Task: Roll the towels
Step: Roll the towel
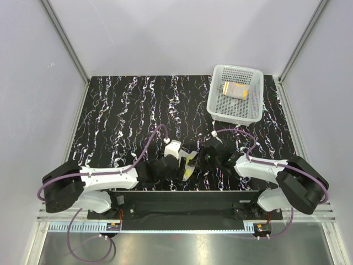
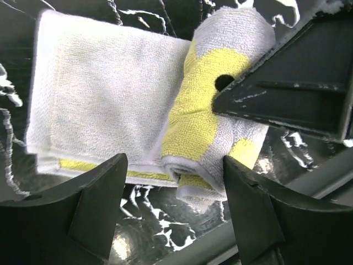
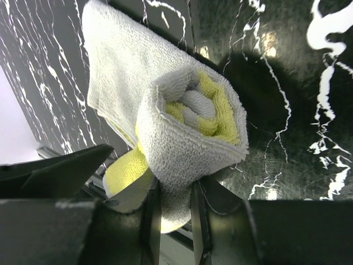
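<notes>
The yellow towel (image 2: 110,99) lies grey-white side up on the black marbled table, its right part wound into a roll (image 3: 187,127). In the top view it (image 1: 189,164) shows between both grippers near the front edge. My right gripper (image 3: 175,193) is shut on the roll's outer layer at one end; one of its fingers (image 2: 287,94) shows in the left wrist view. My left gripper (image 2: 174,165) is open, its jaws standing either side of the roll's near end without touching it. The orange towel (image 1: 236,89) lies bundled in the basket.
The white perforated basket (image 1: 255,99) stands at the back right of the table. The table's front rail (image 1: 187,196) runs just in front of both grippers. Grey walls close in the left, back and right sides.
</notes>
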Robot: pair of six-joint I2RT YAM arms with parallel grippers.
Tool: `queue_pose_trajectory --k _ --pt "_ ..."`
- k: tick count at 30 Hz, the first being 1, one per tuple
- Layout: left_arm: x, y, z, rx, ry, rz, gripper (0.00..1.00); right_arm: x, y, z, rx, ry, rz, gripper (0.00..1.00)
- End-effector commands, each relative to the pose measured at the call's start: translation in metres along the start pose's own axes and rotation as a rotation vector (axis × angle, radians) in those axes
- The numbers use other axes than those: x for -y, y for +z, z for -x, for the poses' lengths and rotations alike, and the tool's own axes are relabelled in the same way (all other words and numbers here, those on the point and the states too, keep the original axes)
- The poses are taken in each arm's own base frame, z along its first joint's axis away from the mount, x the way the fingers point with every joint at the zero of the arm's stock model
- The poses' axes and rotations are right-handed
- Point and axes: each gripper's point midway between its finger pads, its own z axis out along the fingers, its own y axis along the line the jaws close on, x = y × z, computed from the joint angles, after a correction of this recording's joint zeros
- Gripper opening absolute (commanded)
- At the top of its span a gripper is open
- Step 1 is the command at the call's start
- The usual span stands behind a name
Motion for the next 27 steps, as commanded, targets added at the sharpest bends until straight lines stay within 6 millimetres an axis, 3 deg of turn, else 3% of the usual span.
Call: queue_pose_trajectory --k 1,7,13,20,25,27 --pt "-0.011 -0.015 0.024 0.151 0.132 0.146 0.73 -0.013 0.000 -0.005 -0.034 -0.038 0.034 0.25" --pt "0.034 -0.046 0.037 0.333 0.346 0.126 0.73 -0.012 0.009 -0.014 -0.093 -0.058 0.021 0.24" --pt "0.069 -0.043 0.018 0.311 0.494 -0.032 0.74 -0.016 0.012 -0.017 -0.123 -0.062 0.022 0.24" --pt "0.078 -0.023 -0.006 0.224 0.558 -0.045 0.75 -0.020 0.008 -0.017 -0.134 -0.069 0.024 0.23" --pt "0.068 -0.003 -0.025 0.130 0.594 0.030 0.73 -0.024 0.004 -0.016 -0.131 -0.073 0.034 0.23" --pt "0.067 0.000 -0.026 0.118 0.573 0.037 0.68 -0.018 0.003 -0.019 -0.144 -0.073 0.009 0.24"
